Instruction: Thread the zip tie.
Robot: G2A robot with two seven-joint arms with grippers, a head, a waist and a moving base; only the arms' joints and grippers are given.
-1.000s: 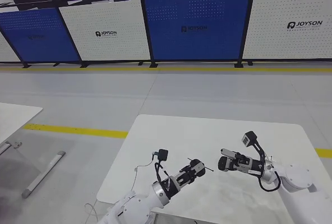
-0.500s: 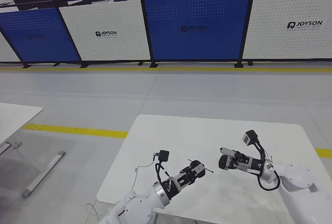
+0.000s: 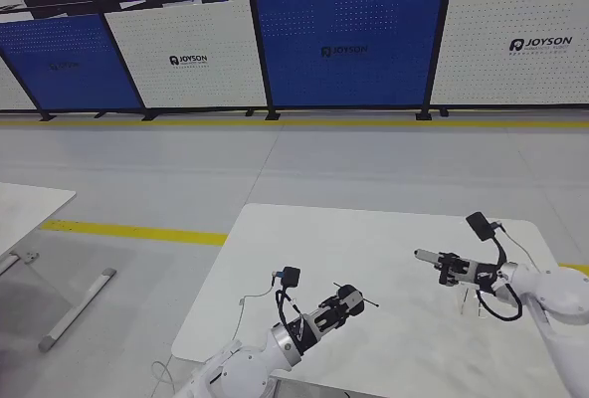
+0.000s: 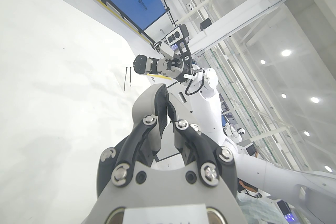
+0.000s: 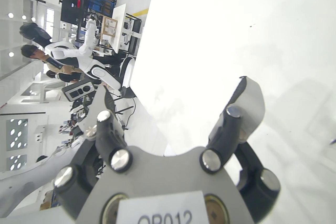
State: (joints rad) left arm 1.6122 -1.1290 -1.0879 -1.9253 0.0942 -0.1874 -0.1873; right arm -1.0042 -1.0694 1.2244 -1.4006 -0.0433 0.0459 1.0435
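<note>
Two claws over a white bench [image 3: 304, 249]: one pinches a zip tie [image 3: 370, 301], the other is spread.

Left claw [image 4: 164, 96] hangs above the near part of the bench with its ribbed black pads pressed together. In the top view the thin black zip tie crosses its tip and sticks out on both sides, clear of the bench surface. From the left wrist camera the strip between the pads cannot be made out. Right claw [image 5: 173, 88] is spread wide with nothing between its fingers, above the right side of the bench and well apart from the left claw. Two spare ties [image 4: 130, 78] lie flat on the bench, side by side and roughly parallel, near the right claw.
</note>
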